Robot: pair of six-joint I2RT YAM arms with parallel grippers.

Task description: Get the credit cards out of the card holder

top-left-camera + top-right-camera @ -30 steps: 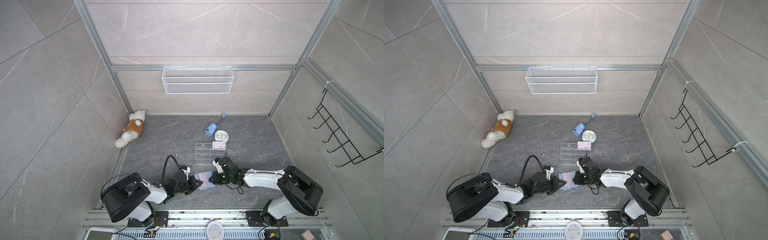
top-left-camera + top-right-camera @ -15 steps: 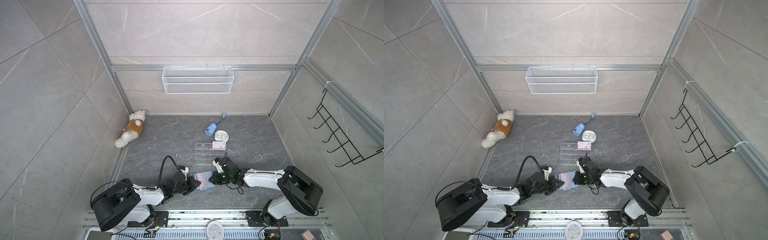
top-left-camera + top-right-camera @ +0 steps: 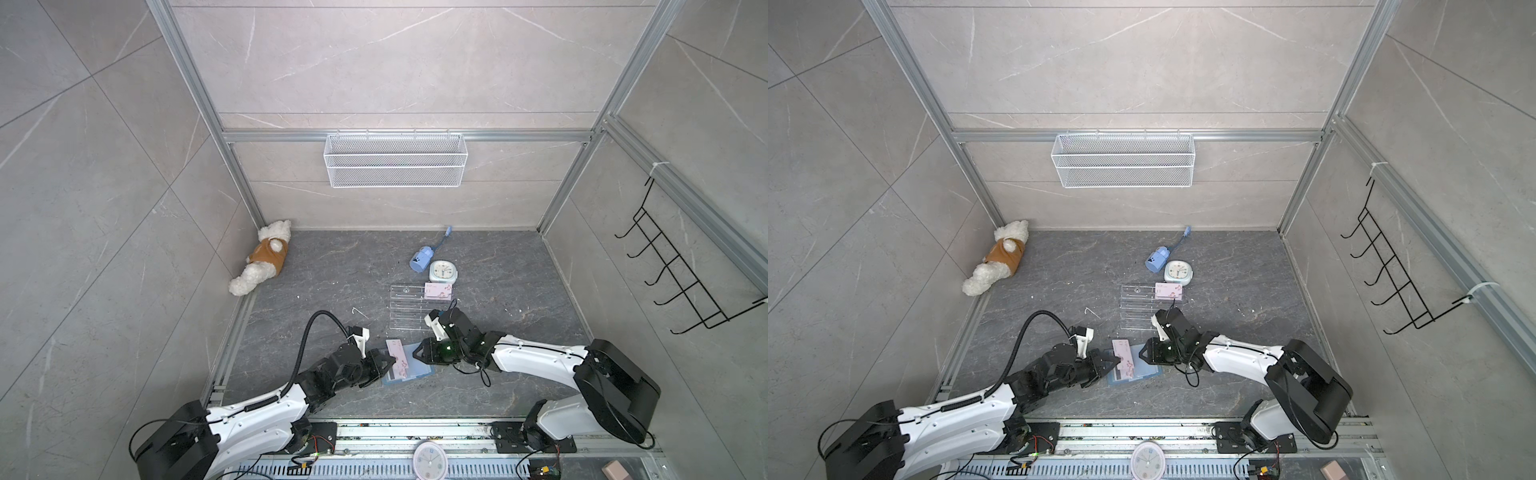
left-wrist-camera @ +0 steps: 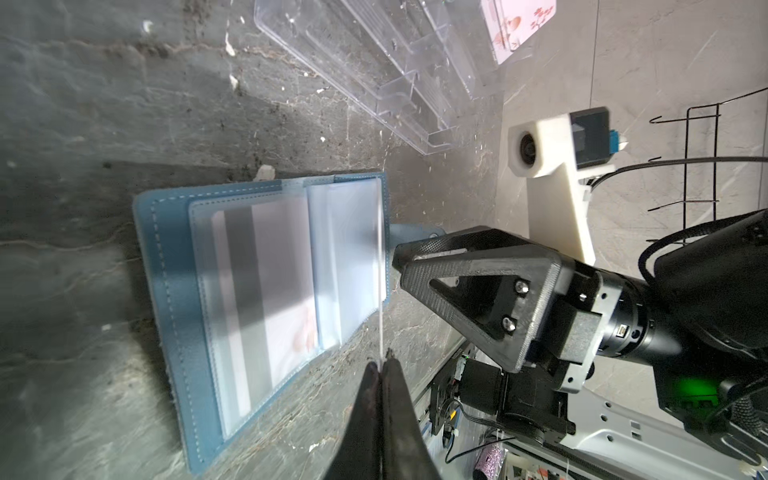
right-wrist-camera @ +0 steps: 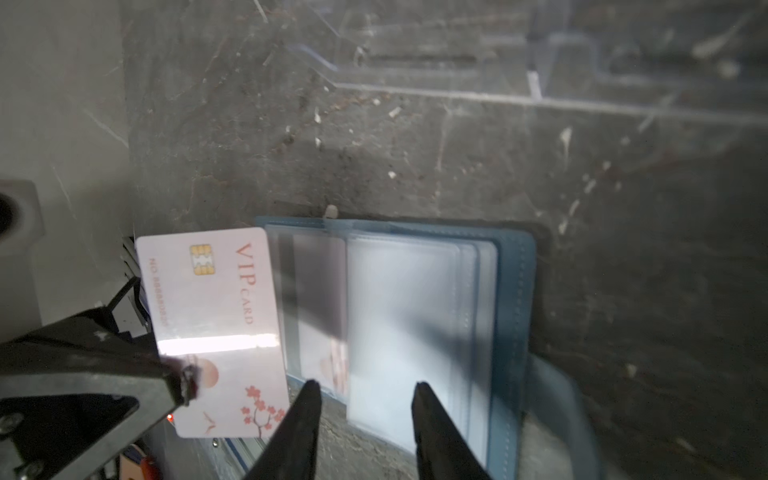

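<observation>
The blue card holder [image 3: 419, 368] [image 3: 1148, 374] lies open on the floor, its clear sleeves [image 5: 407, 324] facing up. My left gripper [image 3: 388, 362] [image 3: 1116, 365] [image 4: 381, 365] is shut on a pink-white credit card [image 3: 397, 358] [image 3: 1126, 358] [image 5: 212, 316], held above the holder's left part and seen edge-on in the left wrist view. A second card [image 4: 266, 291] [image 5: 320, 311] with a dark stripe sits in a sleeve. My right gripper [image 3: 417, 355] [image 3: 1144, 353] [image 5: 365, 390] stands open at the holder's right side, nothing between its fingers. A third card [image 3: 438, 291] [image 3: 1169, 291] rests on the clear rack.
A clear acrylic tiered rack [image 3: 409, 309] stands just behind the holder. Behind it are a small clock [image 3: 443, 272] and a blue bottle [image 3: 420, 258]. A plush bear [image 3: 264, 262] lies at the back left. A wire basket [image 3: 395, 160] and black hooks [image 3: 681, 278] hang on the walls.
My right gripper has gone from shut to open beside the holder. The left arm has shifted a little, still gripping the card.
</observation>
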